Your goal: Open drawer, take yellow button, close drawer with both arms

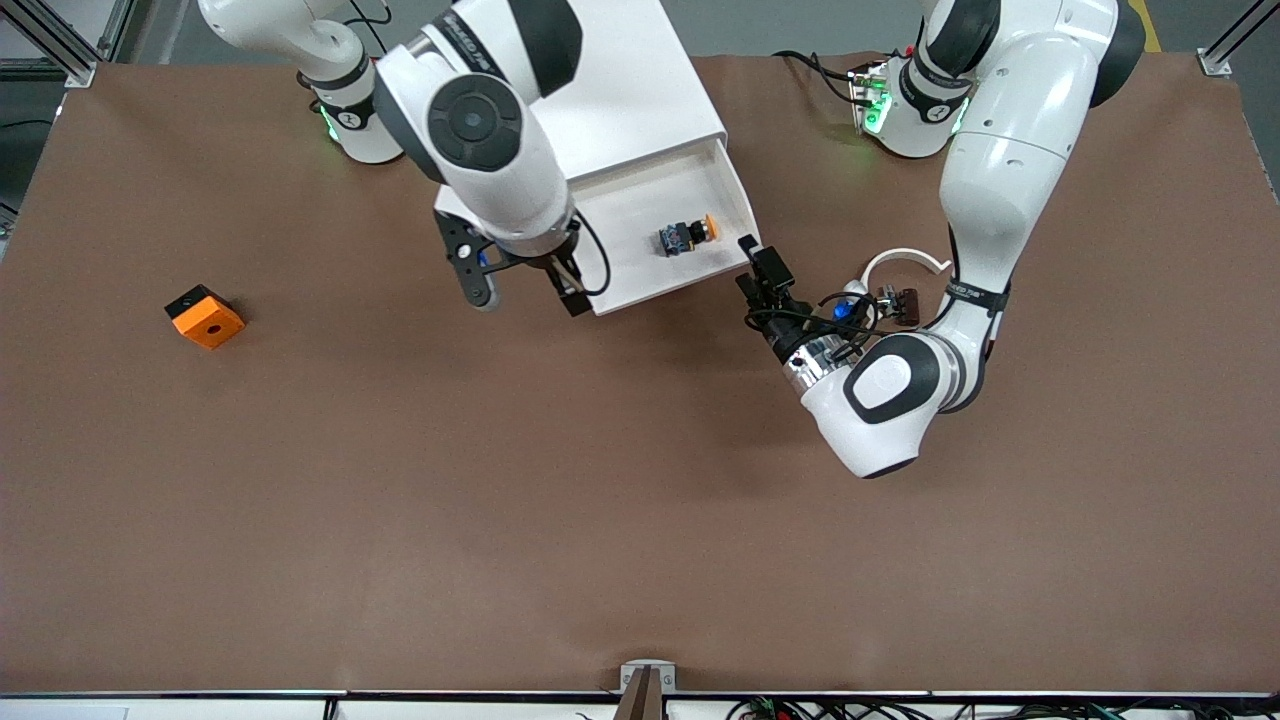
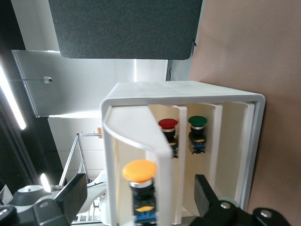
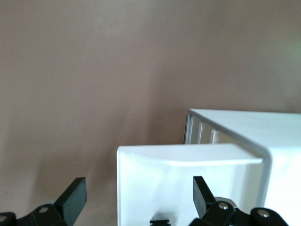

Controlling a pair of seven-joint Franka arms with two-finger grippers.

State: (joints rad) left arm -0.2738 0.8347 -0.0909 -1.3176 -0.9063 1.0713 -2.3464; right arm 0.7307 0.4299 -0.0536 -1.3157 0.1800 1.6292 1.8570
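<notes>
1. The drawer (image 1: 665, 225) is sitting pulled out of the cabinet (image 1: 640, 90), toward the front camera; the button (image 1: 687, 236) is lying on its side inside on the tray floor, orange cap pointing toward the left arm's end of the table.
2. The right gripper (image 1: 522, 292) is hovering over the drawer's front corner on the right arm's side, fingers spread, gripping nothing.
3. The left gripper (image 1: 757, 268) is sitting just beside the drawer's other front corner, fingers spread wide, empty. It looks slightly nearer to the button, cap end facing it.
4. The button's long axis is running roughly along the drawer front, so a pinch across the dark body looks best.
5. The drawer walls are crowding any low approach; coming from above looks cleaner.
6. The orange block (image 1: 204, 316) is sitting well apart, no obstacle.
</notes>
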